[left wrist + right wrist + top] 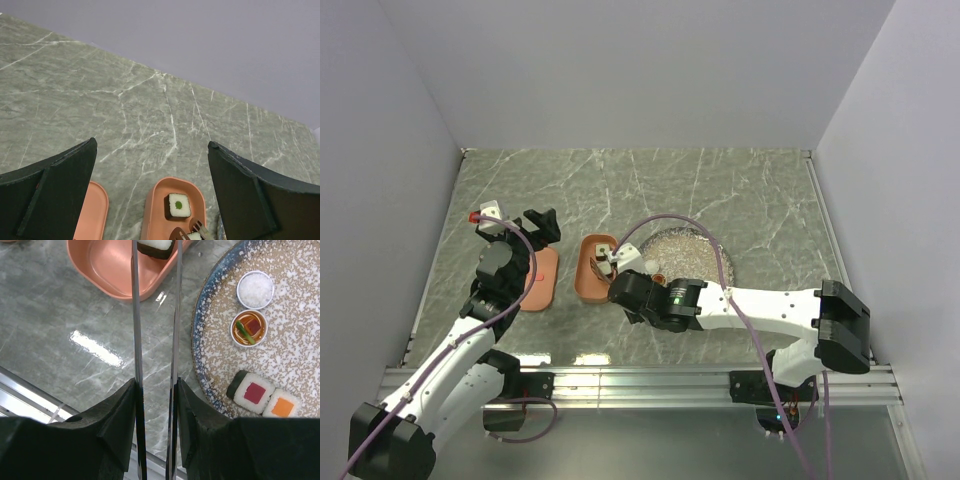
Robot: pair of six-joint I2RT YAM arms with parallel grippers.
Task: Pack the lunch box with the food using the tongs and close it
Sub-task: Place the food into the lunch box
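We are clamping our right gripper (156, 386) on the tongs (135, 315), tips cut off. Our left gripper (151, 145) is gaping, empty.

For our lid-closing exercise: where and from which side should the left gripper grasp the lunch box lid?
Likely the lid's two long edges, pinched across the narrow width from straight above: it lies flat on the table, leaving no gap for a finger underneath.

Bright, even overhead light; shadows soft and faint. Right wrist view: white glare streak on the table (95, 347) left of centre (smaller glint by the lunch box (107, 267) rim), tongs (136, 315) sharp, right gripper (156, 385) dark and soft at the bottom. Left gripper (152, 144) likewise dark, slightly blurred.
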